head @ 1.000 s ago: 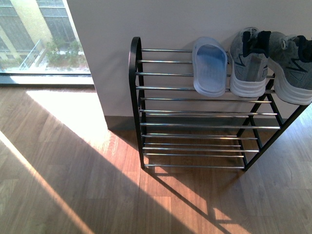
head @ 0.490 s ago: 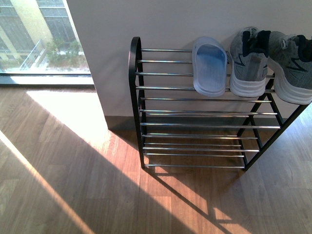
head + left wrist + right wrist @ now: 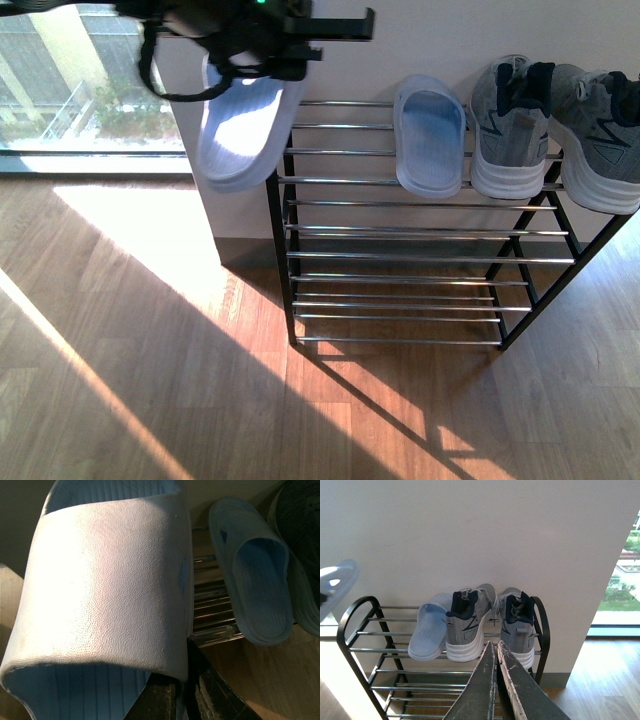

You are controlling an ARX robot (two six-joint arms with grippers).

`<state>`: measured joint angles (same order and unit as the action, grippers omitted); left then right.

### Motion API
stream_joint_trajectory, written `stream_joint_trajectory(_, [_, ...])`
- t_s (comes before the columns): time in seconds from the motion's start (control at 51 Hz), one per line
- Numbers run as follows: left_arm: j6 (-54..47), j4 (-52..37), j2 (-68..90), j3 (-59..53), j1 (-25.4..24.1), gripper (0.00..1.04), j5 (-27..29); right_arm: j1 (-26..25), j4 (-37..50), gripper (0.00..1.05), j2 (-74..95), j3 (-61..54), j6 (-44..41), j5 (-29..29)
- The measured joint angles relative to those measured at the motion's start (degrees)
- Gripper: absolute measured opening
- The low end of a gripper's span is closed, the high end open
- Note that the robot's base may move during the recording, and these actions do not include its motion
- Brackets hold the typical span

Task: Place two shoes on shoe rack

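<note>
Front view: sunlit wooden floor, black-framed silver-rod shoe rack against the white wall. My left tool grips a pale blue foam slide sandal beside the rack's left upright. Right wrist view: my right tool is closed, empty.

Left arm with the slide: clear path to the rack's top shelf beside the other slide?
Probably yes. The held slide hangs at the rack's left end, and the top rods left of the other slide are bare.
</note>
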<state>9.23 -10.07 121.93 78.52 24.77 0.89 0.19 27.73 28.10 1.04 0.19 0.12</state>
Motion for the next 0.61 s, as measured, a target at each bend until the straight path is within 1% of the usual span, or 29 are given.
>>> stream_joint_trajectory(0.098, [-0.4, 5.2, 9.2, 14.2, 1.5, 0.02, -0.4, 0.0, -3.2, 0.01, -3.4, 0.0, 0.0, 0.0])
stream_joint_trajectory(0.314, [0.4, 15.0, 24.3, 37.5, 3.0, 0.02, -0.2, 0.0, -9.1, 0.01, -9.5, 0.0, 0.0, 0.0])
stream_joint_trajectory(0.431, [2.8, 20.3, 32.5, 49.1, 3.6, 0.02, -0.3, 0.0, -12.0, 0.01, -12.4, 0.0, 0.0, 0.0])
stream_joint_trajectory(0.471, [3.3, 21.5, 34.2, 51.4, 3.8, 0.02, -0.2, 0.0, -12.8, 0.01, -13.2, 0.0, 0.0, 0.0])
stream_joint_trajectory(0.608, [6.5, 27.8, 41.9, 63.3, 4.5, 0.02, 1.9, 0.0, -15.2, 0.01, -15.6, 0.0, 0.0, 0.0])
